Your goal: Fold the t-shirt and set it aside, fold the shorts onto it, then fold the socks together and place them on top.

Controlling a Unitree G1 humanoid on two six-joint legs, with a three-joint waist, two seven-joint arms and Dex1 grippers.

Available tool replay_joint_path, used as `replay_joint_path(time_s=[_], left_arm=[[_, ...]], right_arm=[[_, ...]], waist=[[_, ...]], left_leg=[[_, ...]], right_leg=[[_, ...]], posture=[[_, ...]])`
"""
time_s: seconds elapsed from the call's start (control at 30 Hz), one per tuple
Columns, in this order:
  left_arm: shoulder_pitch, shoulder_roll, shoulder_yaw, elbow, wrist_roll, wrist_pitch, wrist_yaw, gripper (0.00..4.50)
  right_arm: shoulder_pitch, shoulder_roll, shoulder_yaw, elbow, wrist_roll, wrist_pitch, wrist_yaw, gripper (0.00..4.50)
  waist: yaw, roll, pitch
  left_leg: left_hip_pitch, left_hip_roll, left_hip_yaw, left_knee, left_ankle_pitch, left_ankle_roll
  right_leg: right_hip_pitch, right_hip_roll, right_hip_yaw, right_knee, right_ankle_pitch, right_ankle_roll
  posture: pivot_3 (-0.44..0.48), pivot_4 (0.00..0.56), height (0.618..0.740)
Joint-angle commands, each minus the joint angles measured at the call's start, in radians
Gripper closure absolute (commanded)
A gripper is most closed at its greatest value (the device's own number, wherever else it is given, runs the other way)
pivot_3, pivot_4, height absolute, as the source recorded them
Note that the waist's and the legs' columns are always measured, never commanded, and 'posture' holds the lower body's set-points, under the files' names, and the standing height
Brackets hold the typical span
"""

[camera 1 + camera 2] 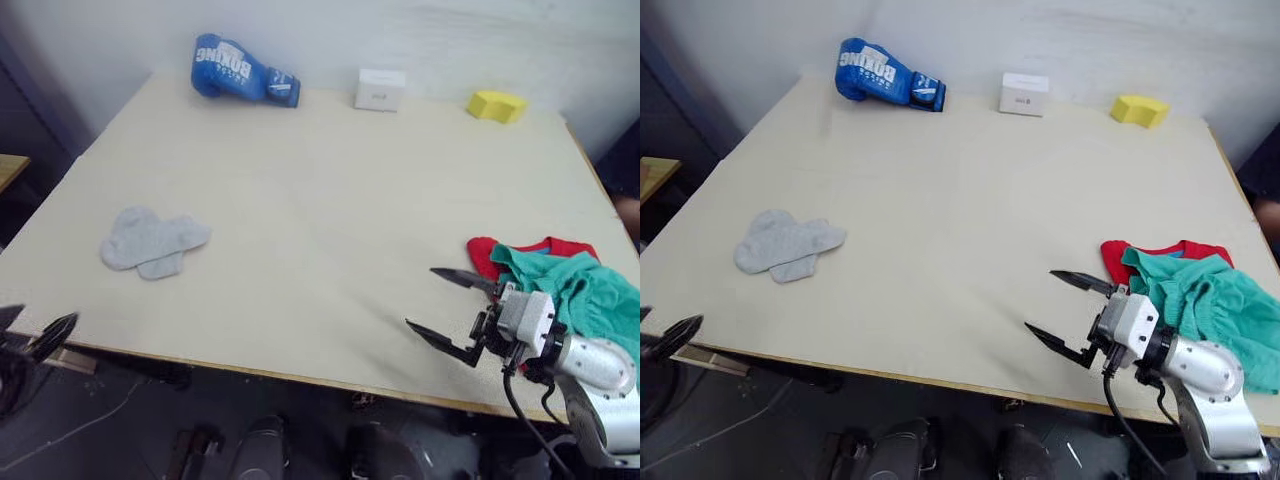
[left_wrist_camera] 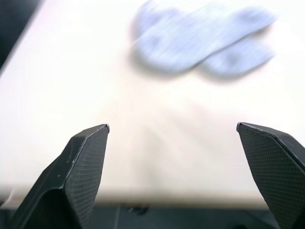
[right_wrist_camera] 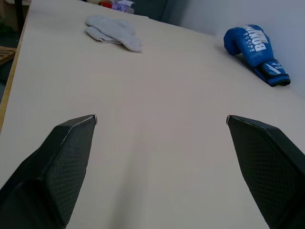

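Because the teal shorts [image 1: 1215, 305] already lie bunched over the red t-shirt [image 1: 1160, 252] at the table's [image 1: 970, 200] right edge, the stack appears built, and the remaining step is judged to be the socks [image 1: 785, 246]. The grey socks rest flat near the left front of the table, well apart from the stack, one overlapping the other. Their long axis runs roughly left to right across the table, tilted slightly toward the far side at the right end; which end is the toe cannot be determined.

The right gripper [image 1: 1072, 314] hovers over the table's front edge just beside the stack, fingers spread wide, holding nothing, pointing left across the table toward the socks. The left gripper [image 2: 174, 131] hovers above the front left corner, fingers likewise wide apart and empty, aimed at the socks.

A blue boxing glove [image 1: 883, 74], a white box [image 1: 1024, 93] and a yellow block [image 1: 1139, 108] sit along the far edge, clear of the work.
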Motion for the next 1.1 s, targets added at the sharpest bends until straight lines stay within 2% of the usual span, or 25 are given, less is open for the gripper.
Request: replay_joint_path(time_s=[0.03,0.1,0.23,0.33,0.47,0.6,0.73,0.83,1.0,1.1], left_arm=[[-0.094,0.075,-0.161,-0.051,0.011,0.072,-0.011,0.0],[-0.185,0.088,-0.274,-0.012,0.063,0.066,0.007,0.0],[-0.338,0.087,-0.466,0.134,0.184,0.01,0.014,0.0],[-0.391,0.123,-0.575,0.206,0.25,0.038,-0.022,0.0],[-0.454,0.117,-0.621,0.306,0.307,0.008,-0.02,0.87],[-0.513,0.082,-0.682,0.359,0.331,-0.062,-0.075,2.19],[-0.553,0.053,-0.709,0.303,0.313,-0.076,-0.147,3.48],[-0.575,0.031,-0.757,0.161,0.272,-0.022,-0.208,4.44],[-0.625,-0.044,-0.862,-0.083,0.193,0.099,-0.255,4.48],[-0.656,-0.096,-0.911,-0.139,0.174,0.138,-0.256,4.48]], right_arm=[[-0.057,0.012,0.029,-0.008,-0.002,-0.002,-0.01,0.04],[-0.075,0.017,0.043,-0.014,-0.012,0.006,-0.023,0.04],[-0.086,0.019,0.05,-0.019,-0.027,0.019,-0.054,0.04],[-0.082,0.015,0.055,-0.041,-0.034,0.033,-0.072,0.04],[-0.058,0.023,0.038,-0.079,-0.034,0.059,-0.123,0.0],[-0.028,0.025,0.045,-0.103,-0.049,0.065,-0.148,0.0],[-0.001,0.013,0.015,-0.097,-0.052,0.062,-0.161,0.0],[0.027,0.001,-0.005,-0.098,-0.056,0.058,-0.158,0.0],[0.062,-0.005,-0.016,-0.1,-0.068,0.055,-0.159,0.0],[0.071,-0.002,-0.014,-0.107,-0.073,0.062,-0.166,0.0]], waist=[[-0.012,0.0,0.0],[-0.028,0.0,0.0],[-0.044,-0.002,-0.001],[-0.051,-0.003,-0.001],[-0.047,-0.003,-0.001],[-0.045,-0.004,-0.001],[-0.042,-0.003,-0.001],[-0.03,-0.003,-0.001],[-0.02,-0.004,-0.001],[-0.023,-0.004,-0.001]], left_leg=[[-0.001,0.0,0.001,-0.001,-0.001,0.002],[-0.001,-0.001,0.004,-0.003,0.001,0.002],[-0.002,0.002,0.007,-0.006,0.001,-0.002],[-0.002,0.002,0.009,-0.006,0.002,-0.002],[0.001,0.002,0.011,-0.005,0.0,-0.001],[0.007,0.003,0.01,-0.005,-0.001,-0.004],[0.011,0.003,0.01,-0.007,0.004,-0.005],[0.01,0.003,0.01,-0.007,0.005,-0.005],[0.005,0.002,0.01,-0.008,0.005,-0.004],[0.002,0.002,0.01,-0.007,0.01,-0.002]], right_leg=[[-0.001,0.0,0.0,0.0,0.008,0.011],[-0.002,0.001,0.001,0.0,0.01,0.019],[-0.003,0.006,0.001,0.001,0.009,0.021],[-0.004,0.008,0.003,0.001,0.008,0.022],[-0.005,0.007,0.007,0.002,0.008,0.023],[-0.004,0.006,0.007,0.009,0.009,0.021],[-0.002,0.006,0.008,0.01,0.012,0.017],[-0.002,0.005,0.008,0.01,0.014,0.017],[-0.005,0.004,0.008,0.008,0.014,0.018],[-0.007,0.004,0.007,0.008,0.014,0.018]], posture=[[0.0,0.15,0.74],[0.0,0.15,0.74],[0.0,0.15,0.74],[0.0,0.15,0.74],[0.0,0.15,0.74],[0.0,0.15,0.74],[0.0,0.15,0.74],[0.0,0.15,0.74],[0.0,0.15,0.74],[0.0,0.15,0.74]])
